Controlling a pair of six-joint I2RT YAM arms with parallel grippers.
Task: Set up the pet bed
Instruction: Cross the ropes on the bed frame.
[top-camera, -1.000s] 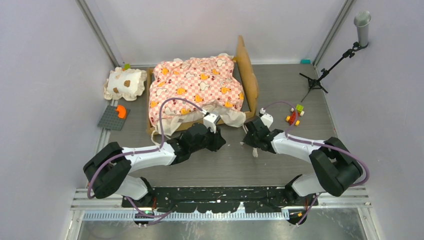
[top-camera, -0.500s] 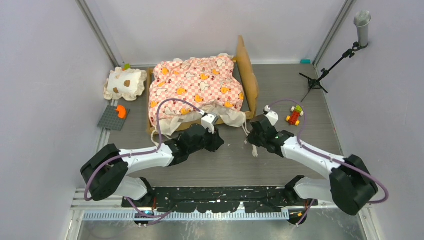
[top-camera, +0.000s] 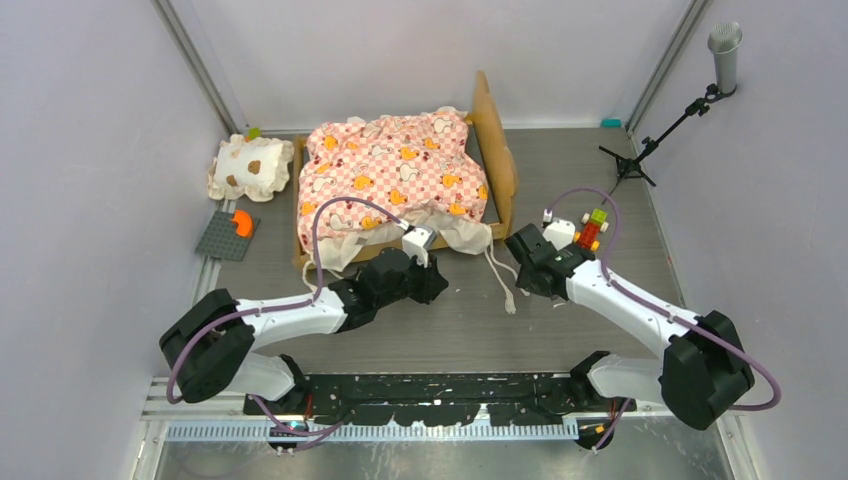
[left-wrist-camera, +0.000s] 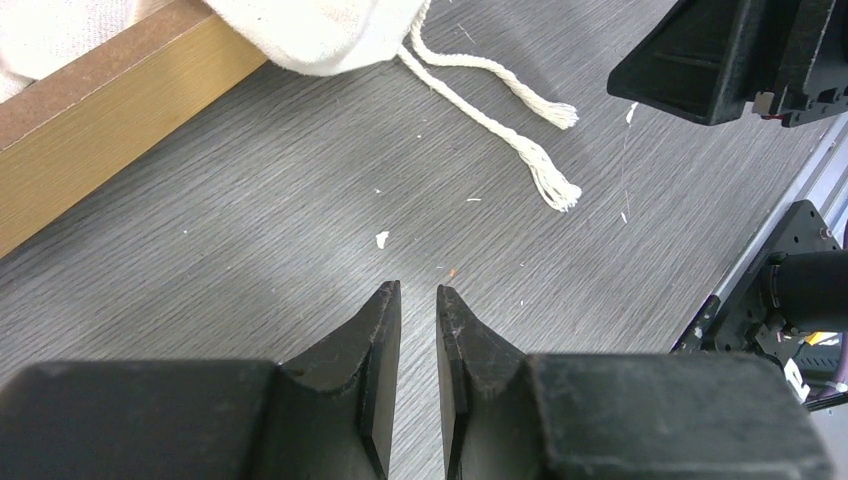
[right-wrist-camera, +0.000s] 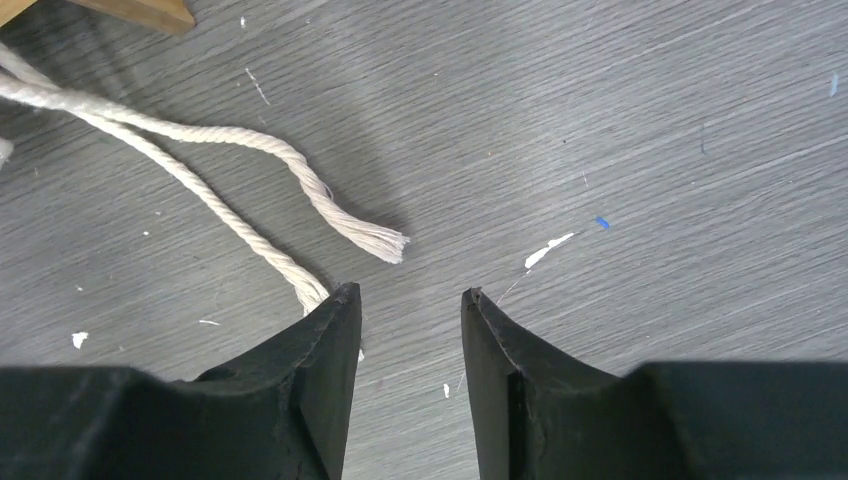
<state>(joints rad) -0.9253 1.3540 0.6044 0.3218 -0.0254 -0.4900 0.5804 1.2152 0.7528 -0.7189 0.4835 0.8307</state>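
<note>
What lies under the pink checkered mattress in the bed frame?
Beneath the mattress, cream ruffle spills over the wood frame, two cords trailing onto the table. The frame's floor is covered, unseen.

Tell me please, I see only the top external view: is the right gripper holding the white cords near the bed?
Observer: No. Its wrist view shows the right gripper open and empty. The cords lie on the table, one frayed end just ahead of it.
Operator: And the left gripper?
Observer: Its wrist view shows the left gripper with a narrow gap between the jaws, nothing in it.
Operator: Where do the cords start?
Observer: They come from under the cream fabric that hangs over the pet bed rail.
</note>
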